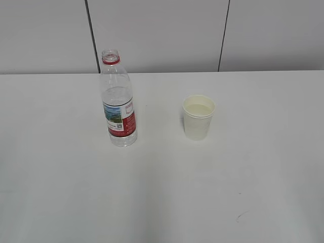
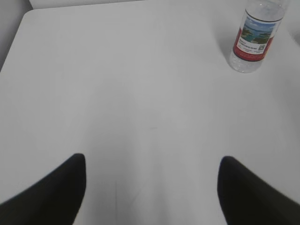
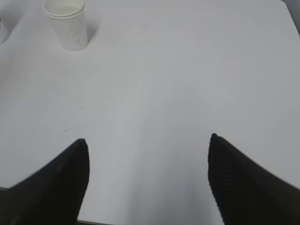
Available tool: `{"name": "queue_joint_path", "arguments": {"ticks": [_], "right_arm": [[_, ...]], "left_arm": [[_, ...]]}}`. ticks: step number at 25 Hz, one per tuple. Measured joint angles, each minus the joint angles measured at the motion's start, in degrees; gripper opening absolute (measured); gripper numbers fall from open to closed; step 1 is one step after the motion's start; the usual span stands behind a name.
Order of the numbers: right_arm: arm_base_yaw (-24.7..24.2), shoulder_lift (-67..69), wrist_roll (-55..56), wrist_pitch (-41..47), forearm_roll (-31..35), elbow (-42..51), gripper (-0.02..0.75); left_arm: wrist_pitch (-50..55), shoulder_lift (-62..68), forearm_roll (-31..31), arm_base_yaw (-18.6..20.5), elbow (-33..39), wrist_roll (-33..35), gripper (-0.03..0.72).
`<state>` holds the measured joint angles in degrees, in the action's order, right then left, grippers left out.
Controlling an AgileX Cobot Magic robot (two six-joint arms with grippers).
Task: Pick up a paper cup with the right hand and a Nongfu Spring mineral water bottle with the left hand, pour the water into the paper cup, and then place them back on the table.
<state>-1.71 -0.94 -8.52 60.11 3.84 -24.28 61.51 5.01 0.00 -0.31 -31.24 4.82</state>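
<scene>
A wide white desk filled the exterior view, with pale wall panels behind it, split by two thin dark seams.

Left of centre, the Nongfu Spring mineral water bottle stood upright on the desk. It was clear plastic, uncapped, with a red ring at the neck and a red-and-white label carrying a landscape picture around its lower body. The water level sat near the top of the label.

To its right, well apart from it, the paper cup stood upright, white with a rolled rim and a cream inside. It held liquid well up toward the rim. Near the front right of the desk lay a small dark scuff mark.

Neither arm appeared in the exterior view.

In the left wrist view, the left claw hung above bare desk surface, its two black fingers spread wide at the bottom corners and holding nothing. The bottle stood far off at the upper right of that view, its top cut off by the frame.

In the right wrist view, the right claw was likewise wide open and empty, its dark fingers over the desk near its front edge. The cup stood at the upper left, well away from the fingers, and the scuff mark lay on the desk between the cup and the left finger.
</scene>
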Motion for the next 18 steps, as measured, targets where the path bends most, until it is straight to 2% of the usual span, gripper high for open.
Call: {"name": "queue_joint_path", "arguments": {"ticks": [18], "right_arm": [[0.0, 0.0, 0.0, 0.0, 0.0, 0.0, 0.582]], "left_arm": [[0.0, 0.0, 0.0, 0.0, 0.0, 0.0, 0.499]]}}
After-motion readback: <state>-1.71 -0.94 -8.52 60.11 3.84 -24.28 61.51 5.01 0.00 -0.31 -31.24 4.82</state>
